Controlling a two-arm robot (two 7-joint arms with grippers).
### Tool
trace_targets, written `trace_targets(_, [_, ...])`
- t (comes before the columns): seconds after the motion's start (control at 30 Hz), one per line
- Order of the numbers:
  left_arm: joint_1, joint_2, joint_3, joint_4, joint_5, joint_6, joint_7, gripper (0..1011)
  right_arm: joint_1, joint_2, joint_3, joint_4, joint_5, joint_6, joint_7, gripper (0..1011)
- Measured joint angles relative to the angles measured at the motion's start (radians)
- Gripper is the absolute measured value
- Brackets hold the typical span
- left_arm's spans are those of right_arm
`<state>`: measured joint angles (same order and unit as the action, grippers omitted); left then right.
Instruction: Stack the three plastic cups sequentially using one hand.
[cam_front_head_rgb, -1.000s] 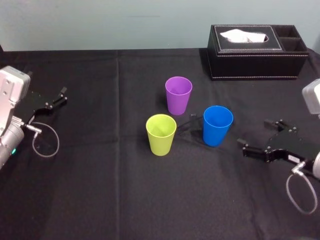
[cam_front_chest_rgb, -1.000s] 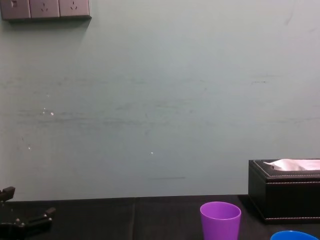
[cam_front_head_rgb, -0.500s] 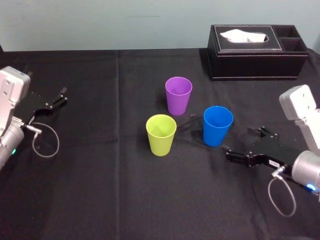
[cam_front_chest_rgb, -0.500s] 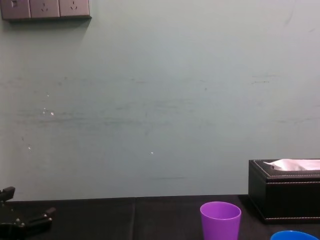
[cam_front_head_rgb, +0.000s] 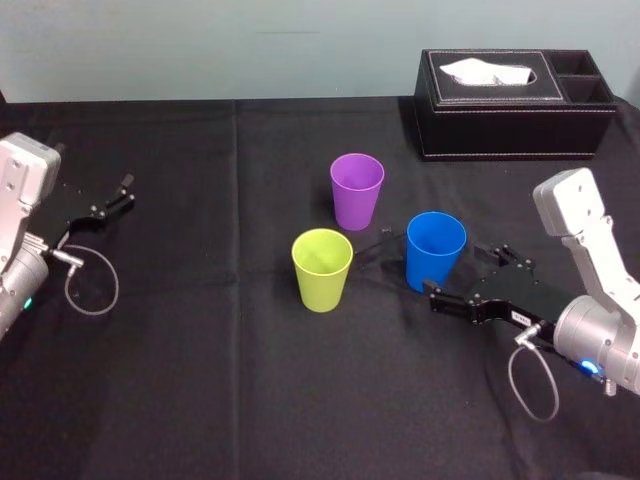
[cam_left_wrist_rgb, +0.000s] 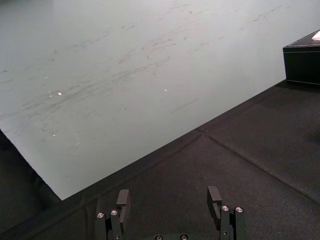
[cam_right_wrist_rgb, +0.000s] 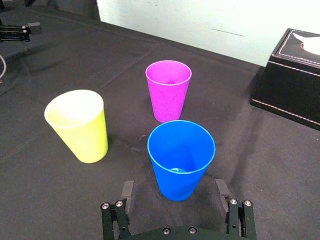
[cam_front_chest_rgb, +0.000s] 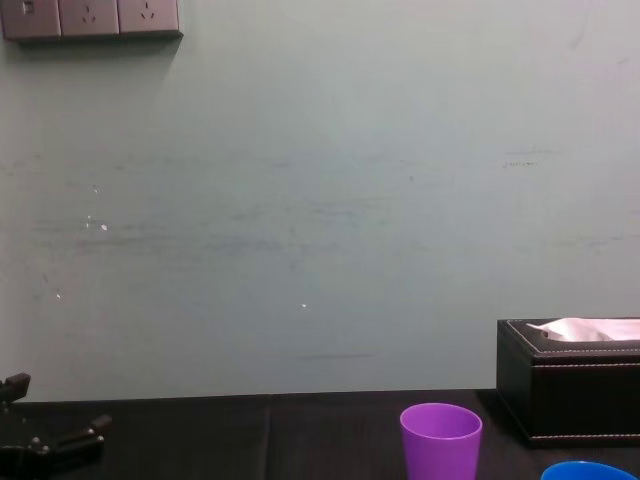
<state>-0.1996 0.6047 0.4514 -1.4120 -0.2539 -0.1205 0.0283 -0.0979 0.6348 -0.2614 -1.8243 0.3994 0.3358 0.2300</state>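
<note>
Nothing is stacked yet: my right tool (cam_front_head_rgb: 463, 276), fingers spread, sits just right of the blue cup (cam_front_head_rgb: 435, 250), the purple cup (cam_front_head_rgb: 357, 190) behind it, the yellow-green cup (cam_front_head_rgb: 322, 268) to its left, and the left tool (cam_front_head_rgb: 124, 192) idle far left, fingers apart.

Pretty plain room: a pale greenish wall (cam_front_chest_rgb: 320, 200), kinda scuffed and streaky, with a grey socket strip (cam_front_chest_rgb: 90, 18) up top left. A creased black tablecloth (cam_front_head_rgb: 200, 390) runs right up to it, black tissue box (cam_front_head_rgb: 515, 118) sitting back right.

No text can be read in any view. There is a small white label (cam_front_head_rgb: 521, 314) on the right gripper (cam_front_head_rgb: 462, 274) — its print is too tiny to read.
</note>
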Motion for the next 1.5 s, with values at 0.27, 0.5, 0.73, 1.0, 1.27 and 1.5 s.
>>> trace_targets(0.27, [0.0,0.0,0.0,0.0,0.0,0.0,0.0,1010,0.012,-0.035,-0.01,0.024,-0.035,-0.009,0.0,1003])
trace_targets(0.5, [0.0,0.0,0.0,0.0,0.0,0.0,0.0,1010,0.014,-0.06,-0.008,0.036,-0.062,-0.015,-0.004,1003])
trace_targets(0.73, [0.0,0.0,0.0,0.0,0.0,0.0,0.0,1010,0.018,-0.083,-0.004,0.046,-0.083,-0.02,-0.005,1003])
trace_targets(1.0, [0.0,0.0,0.0,0.0,0.0,0.0,0.0,1010,0.025,-0.113,-0.003,0.064,-0.117,-0.03,-0.007,1003])
trace_targets(1.27, [0.0,0.0,0.0,0.0,0.0,0.0,0.0,1010,0.034,-0.143,-0.002,0.082,-0.142,-0.042,-0.006,1003])
trace_targets(1.5, [0.0,0.0,0.0,0.0,0.0,0.0,0.0,1010,0.038,-0.162,0.003,0.094,-0.158,-0.047,0.005,1003])
